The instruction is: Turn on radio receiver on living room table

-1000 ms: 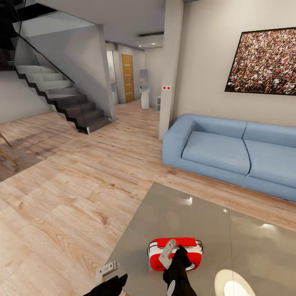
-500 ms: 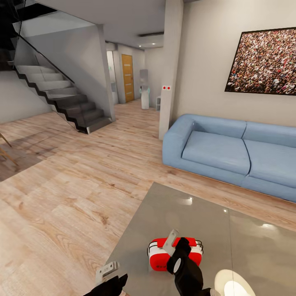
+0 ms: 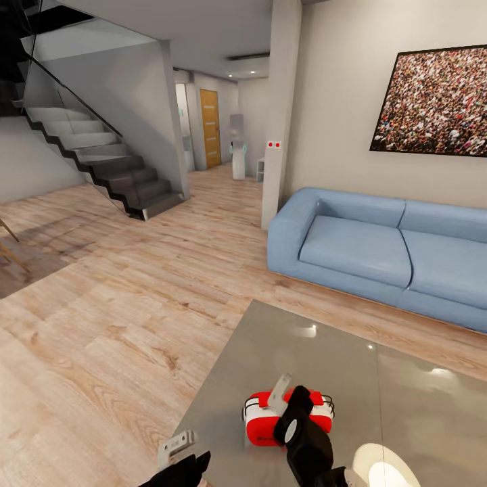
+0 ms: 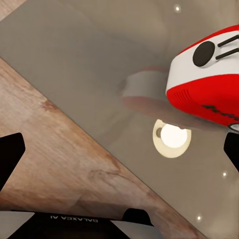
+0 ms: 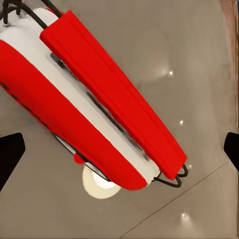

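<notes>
1. The living room has a light-blue sofa (image 3: 379, 250) against the wall, with the low grey desk (image 3: 284, 352) in front of it. Taking the sofa as landmark, the desk lies on its near side, toward the robot.

2. The radio receiver (image 3: 260, 416) stands on the desk, well clear of the sofa and near the desk's robot-side edge, handle up.

3. The right hand (image 3: 287, 406) hangs directly over the radio. In the right wrist view its fingertips (image 5: 10, 154) sit wide apart at the frame edges, released, with the radio's red handle (image 5: 109, 89) between them.

4. The left hand (image 3: 177, 443) waits farther from the sofa, at the desk's edge, fingers spread and holding nothing; its wrist view sees the radio's face (image 4: 209, 84) with a dark round dial.

5. To do this step well, I judge the right hand should come down slowly and press lightly, so the small radio does not tip or slide on the glossy top.
</notes>
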